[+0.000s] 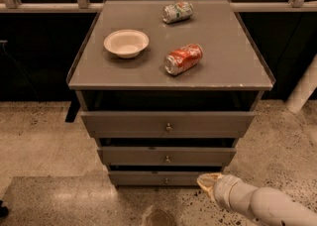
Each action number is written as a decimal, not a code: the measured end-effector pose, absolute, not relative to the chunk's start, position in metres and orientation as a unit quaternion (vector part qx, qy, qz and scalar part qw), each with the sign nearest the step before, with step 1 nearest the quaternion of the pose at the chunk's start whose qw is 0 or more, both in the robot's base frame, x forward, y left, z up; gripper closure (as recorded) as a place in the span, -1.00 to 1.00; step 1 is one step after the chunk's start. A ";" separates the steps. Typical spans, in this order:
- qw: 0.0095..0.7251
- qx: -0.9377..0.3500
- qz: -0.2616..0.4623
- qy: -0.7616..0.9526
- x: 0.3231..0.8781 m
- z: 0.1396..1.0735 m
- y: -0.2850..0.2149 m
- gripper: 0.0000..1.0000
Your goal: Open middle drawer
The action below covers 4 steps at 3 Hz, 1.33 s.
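Grey cabinet (148,74), three stacked drawers, seen from the front and above; everything is placed against it.

Left part of the cabinet top: white bowl (126,42), upright, empty, well apart from both cans.

Cabinet front, top to bottom: top drawer (124,122) with the widest front; middle drawer (131,156) directly below it, second of the three, flat grey front with a small round metal knob (167,159) at centre; bottom drawer (136,178) has the smallest-looking front, just above the floor. A dark gap shows above each front. Nothing touches the middle drawer's knob.

Centre-right of the cabinet top: red can (184,58) on its side, open end toward the front-left, near the front half. Behind it, near the back edge, green-and-silver can (177,12), also on its side. The cans are apart.

Right of the cabinet's bottom corner, low near the floor: gripper (207,181), yellowish tip pointing left toward the cabinet, just beside the right end of the bottom drawer, below and right of the middle drawer's front. Contact with the cabinet can't be told. It's closed; it holds nothing visible. White arm (262,204) runs from it to the lower-right corner.

Far right of the cabinet: white post (303,90) leaning on the speckled floor (44,136).
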<state>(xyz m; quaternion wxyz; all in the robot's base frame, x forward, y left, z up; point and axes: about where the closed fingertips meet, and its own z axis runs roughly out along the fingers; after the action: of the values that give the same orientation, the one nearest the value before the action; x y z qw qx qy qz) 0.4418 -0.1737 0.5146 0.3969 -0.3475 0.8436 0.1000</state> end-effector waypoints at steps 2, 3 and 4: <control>0.459 -0.290 0.097 0.834 0.507 0.488 -0.175 1.00; 0.499 -0.250 0.077 0.826 0.549 0.482 -0.181 1.00; 0.499 -0.250 0.077 0.826 0.549 0.482 -0.181 1.00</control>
<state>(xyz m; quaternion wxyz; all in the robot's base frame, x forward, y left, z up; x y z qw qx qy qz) 0.5491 -0.1811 0.4818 0.4993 -0.2499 0.8261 0.0767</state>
